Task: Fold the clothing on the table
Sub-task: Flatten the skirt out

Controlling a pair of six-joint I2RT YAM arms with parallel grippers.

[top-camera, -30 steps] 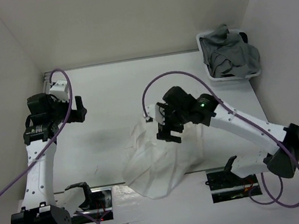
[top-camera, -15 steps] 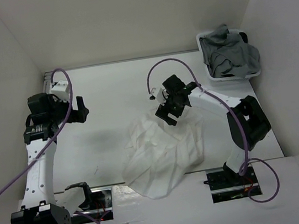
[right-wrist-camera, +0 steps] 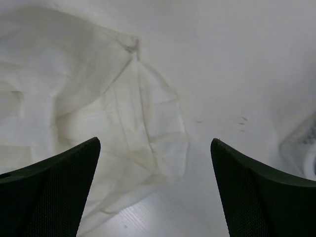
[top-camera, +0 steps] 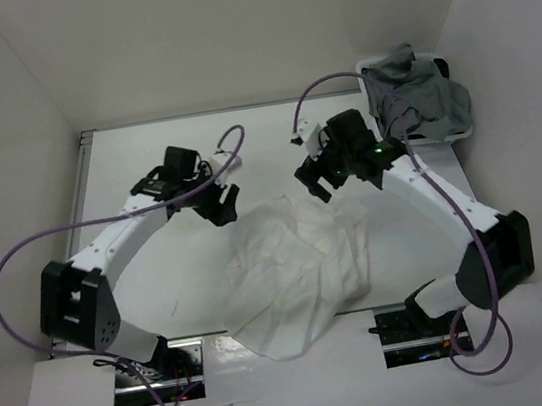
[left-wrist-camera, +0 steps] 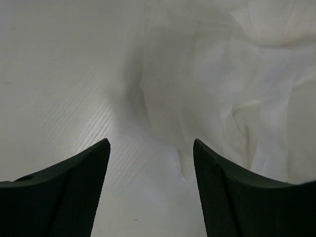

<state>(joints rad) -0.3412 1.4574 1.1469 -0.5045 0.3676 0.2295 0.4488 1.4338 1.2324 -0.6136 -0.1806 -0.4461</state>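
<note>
Top external view: the left arm has swung in and the right arm has drawn back to the far edge of the crumpled white pleated skirt, which lies on the large white tabletop. The left gripper and right gripper hover at its far corners, spread and empty, apparently ready to pinch.

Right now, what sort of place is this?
Likely a robot test cell: left arm and right arm bolted at a white table between plain walls, a white skirt on it, a bin of grey garments by its far right corner.

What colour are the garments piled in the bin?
Grey; the garments show best in the top external view.
</note>
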